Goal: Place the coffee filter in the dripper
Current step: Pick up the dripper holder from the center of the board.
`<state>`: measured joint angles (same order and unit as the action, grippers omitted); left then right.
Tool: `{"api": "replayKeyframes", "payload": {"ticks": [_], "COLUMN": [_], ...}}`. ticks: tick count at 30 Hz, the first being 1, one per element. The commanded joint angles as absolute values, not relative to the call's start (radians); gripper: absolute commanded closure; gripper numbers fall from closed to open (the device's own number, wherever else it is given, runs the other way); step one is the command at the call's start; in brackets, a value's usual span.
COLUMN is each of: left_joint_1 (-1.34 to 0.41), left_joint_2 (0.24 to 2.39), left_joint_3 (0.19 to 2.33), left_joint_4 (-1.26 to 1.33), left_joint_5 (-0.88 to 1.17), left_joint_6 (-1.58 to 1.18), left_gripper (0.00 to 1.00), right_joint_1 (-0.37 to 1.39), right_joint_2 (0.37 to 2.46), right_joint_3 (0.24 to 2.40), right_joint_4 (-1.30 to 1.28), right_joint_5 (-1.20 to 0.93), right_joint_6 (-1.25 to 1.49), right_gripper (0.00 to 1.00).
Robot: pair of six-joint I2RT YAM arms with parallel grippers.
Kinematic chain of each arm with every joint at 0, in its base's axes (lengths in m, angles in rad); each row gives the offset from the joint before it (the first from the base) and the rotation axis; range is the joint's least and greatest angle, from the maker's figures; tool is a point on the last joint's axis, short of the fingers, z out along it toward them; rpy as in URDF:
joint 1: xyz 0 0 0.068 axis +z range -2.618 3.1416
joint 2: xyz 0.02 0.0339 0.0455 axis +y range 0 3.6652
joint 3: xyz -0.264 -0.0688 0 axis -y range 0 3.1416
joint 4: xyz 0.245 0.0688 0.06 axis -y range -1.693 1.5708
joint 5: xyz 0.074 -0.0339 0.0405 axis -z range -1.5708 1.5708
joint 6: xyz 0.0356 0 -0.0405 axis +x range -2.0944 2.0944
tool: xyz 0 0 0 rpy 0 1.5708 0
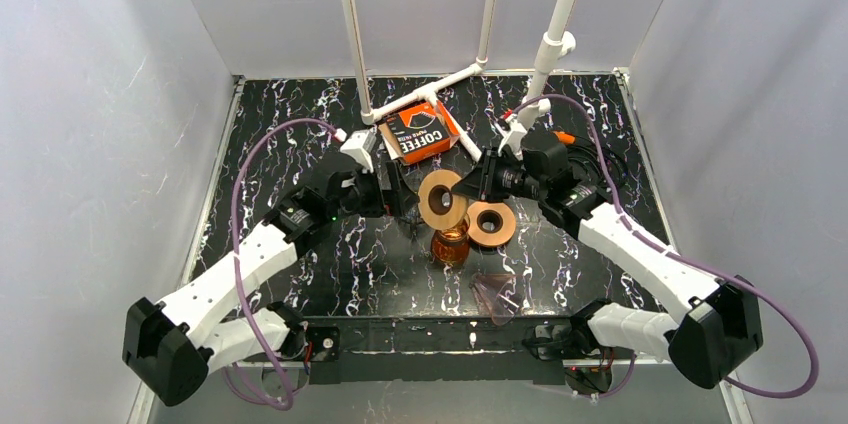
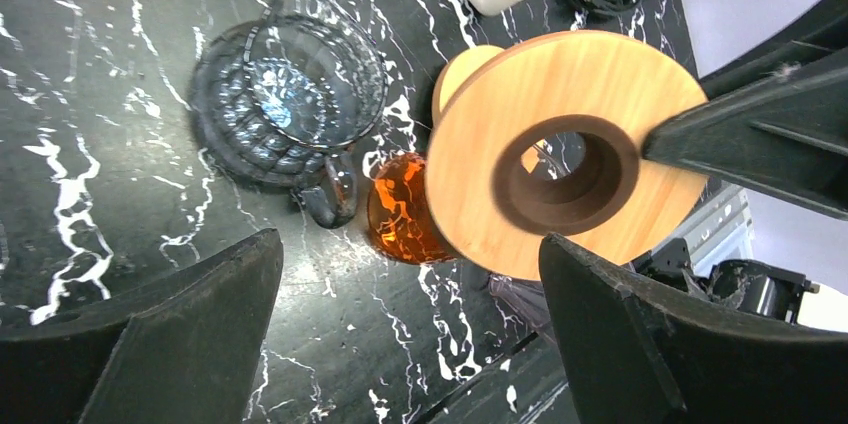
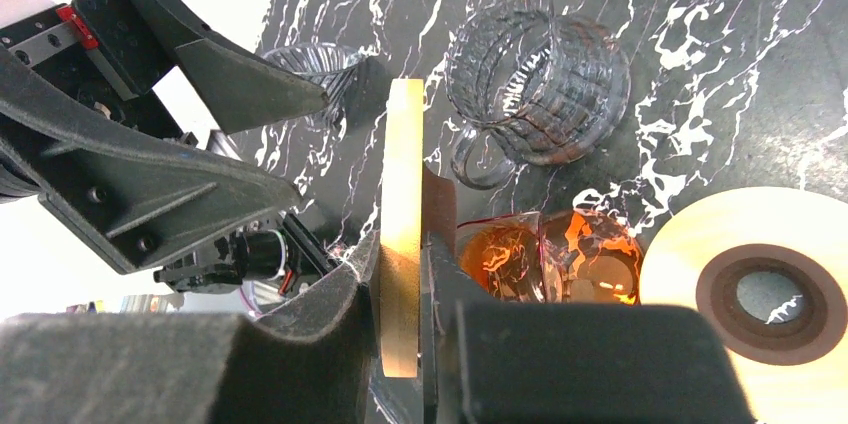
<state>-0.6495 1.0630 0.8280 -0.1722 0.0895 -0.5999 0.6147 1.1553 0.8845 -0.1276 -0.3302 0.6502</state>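
Left claw [image 2: 410,254]: jaws wide apart, holding nothing.
Right claw [image 3: 400,274]: clamped on wooden ring [image 3: 403,194], held on edge.
Coffee filter box [image 1: 420,132]: far side of desk [image 1: 330,274].
Glass dripper [image 2: 285,104]: on desk, beside amber glass [image 2: 400,219].

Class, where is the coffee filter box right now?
In the top view, the coffee filter box lies at the back centre of the table, by the white pipe frame, behind the raised wooden ring.

Black marbled worktop [image 1: 300,274]. Orange coffee-filter box [image 1: 420,132], rear centre. Wooden ring [image 1: 441,199], tilted up on edge, gripped by right hand [image 1: 466,187]; left hand [image 1: 404,200] just beside it. Second wooden ring [image 1: 491,224], lying flat. Amber glass vessel [image 1: 451,245]. Clear glass piece [image 1: 497,294], near front edge.
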Motion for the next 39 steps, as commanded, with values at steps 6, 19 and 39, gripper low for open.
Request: {"api": "replayKeyframes", "payload": {"ticks": [6, 19, 39], "left_joint_1": [-0.414, -0.331, -0.348], "left_joint_2": [0.983, 0.984, 1.133], "left_joint_3": [0.736, 0.649, 0.652], "left_joint_4": [-0.061, 0.175, 0.838], "left_joint_5": [0.409, 0.743, 1.095], "left_joint_6": [-0.591, -0.690, -1.071], "left_gripper": [0.02, 0.02, 0.20], "right_joint_1": [0.609, 0.609, 0.609], "right_joint_2": [1.070, 1.058, 1.056], "right_joint_3": [0.870, 0.858, 0.914], "right_joint_4": [-0.098, 0.027, 0.267], "right_joint_5": [-0.242, -0.402, -0.602], "right_joint_6": [0.645, 0.657, 0.737], "right_gripper": [0.99, 0.99, 0.99]}}
